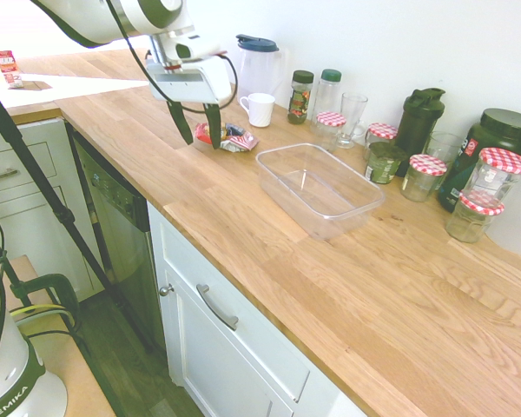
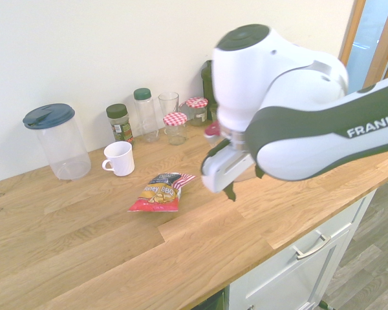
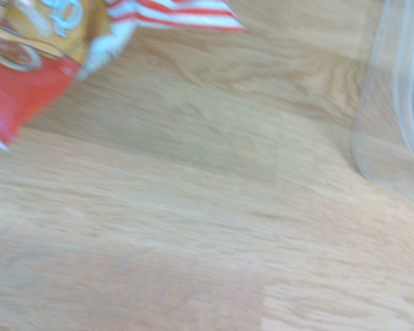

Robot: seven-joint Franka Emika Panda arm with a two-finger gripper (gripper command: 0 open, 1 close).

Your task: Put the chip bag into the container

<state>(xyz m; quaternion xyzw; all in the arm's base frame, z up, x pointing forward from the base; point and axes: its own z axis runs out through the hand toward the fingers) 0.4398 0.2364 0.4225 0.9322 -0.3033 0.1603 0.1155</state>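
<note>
The counter point(image 1: 269, 261) is oiled-looking wood, warm and grainy, with a soft satin sheen. On it the chip bag point(image 2: 160, 192) is crinkled foil, shiny where it catches the light. The container point(image 1: 319, 188) is clear, thin plastic, smooth and slightly glossy. The mug point(image 1: 260, 109) looks like white glazed ceramic. The jug point(image 2: 57, 142) is cloudy plastic with a dark matt lid. The jars point(image 1: 423, 176) are glass with checked lids. The arm's shell is glossy white plastic, and the claw point(image 1: 197, 129) has dark matt fingers.
</note>
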